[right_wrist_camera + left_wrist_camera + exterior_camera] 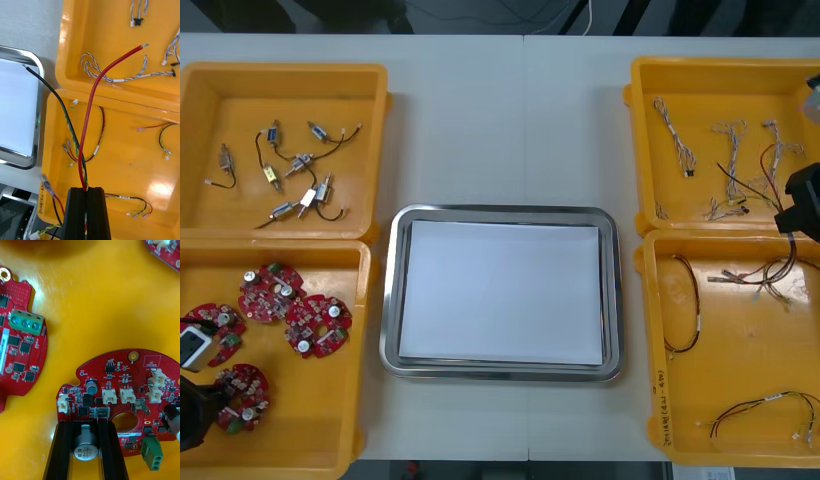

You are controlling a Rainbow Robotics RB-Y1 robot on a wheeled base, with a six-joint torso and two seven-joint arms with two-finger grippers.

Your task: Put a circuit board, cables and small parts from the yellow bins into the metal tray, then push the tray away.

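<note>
**Front view.** The metal tray (388, 300), white inside, lies at the middle of the table between the four yellow bins (380, 150). The far left bin holds the small metal parts (300, 165), and the near left bin holds the round red circuit boards (315, 325). The left gripper (192, 415) is at the near outer corner of that bin, beside one circuit board (245, 395). The right gripper (802, 205) is at the table's right edge, above the wall shared by the two right bins. Blue and white cables (675, 140) lie in the far right bin. Darker cables (685, 310) lie in the near right one.

**Right wrist view.** The right fingers (99, 213) stand together and pinch a red and black cable (90, 123). Its two strands rise free above the far right bin. The black strand's end reaches over that bin.

**Left wrist view.** The left fingers (62, 453) stand apart on either side of a silver capacitor (85, 448) on the circuit board and are closed against it. The board is within the near left bin, and a second board (18, 352) is near it.
</note>
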